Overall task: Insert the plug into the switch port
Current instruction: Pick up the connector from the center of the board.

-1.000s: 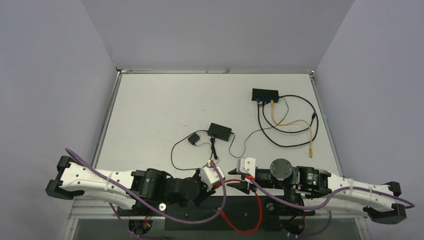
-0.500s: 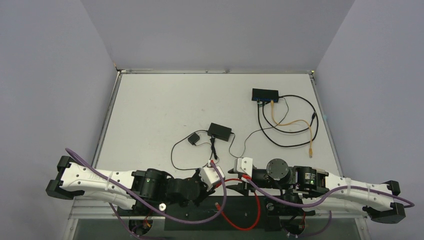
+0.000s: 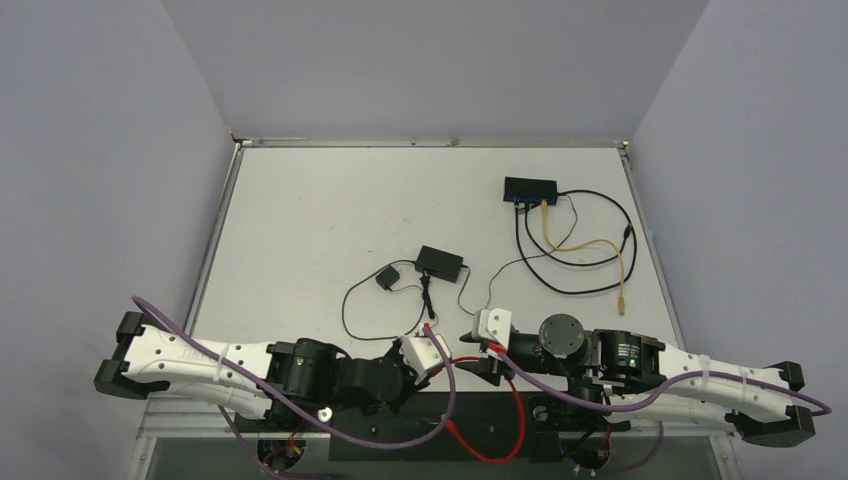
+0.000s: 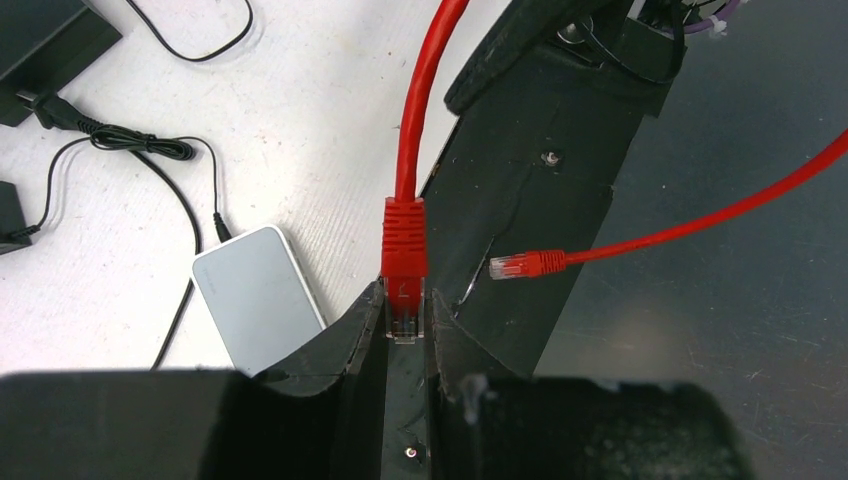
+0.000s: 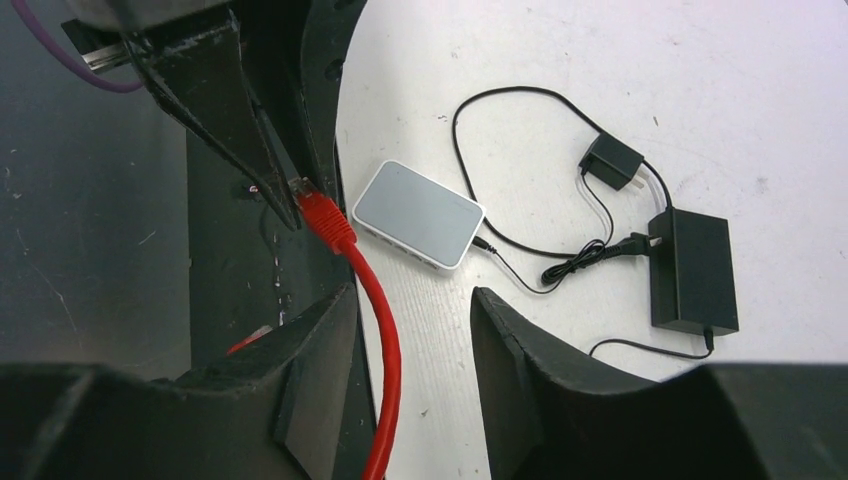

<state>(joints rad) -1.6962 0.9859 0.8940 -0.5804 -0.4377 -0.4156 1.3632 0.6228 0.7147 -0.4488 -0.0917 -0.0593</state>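
We count two plugs on one red cable: left gripper [image 4: 405,318] pinches the red plug [image 4: 404,238], second plug [image 4: 520,265] loose just beside. One black switch [image 3: 530,186]; switch port [image 3: 530,200] far-right on table, well apart. Right gripper [image 5: 410,295] partly open.

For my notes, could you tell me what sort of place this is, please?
Probably a robotics lab cell: plain walls enclose a white table, two arms sit at its near edge, and the left hand grips a red plug.
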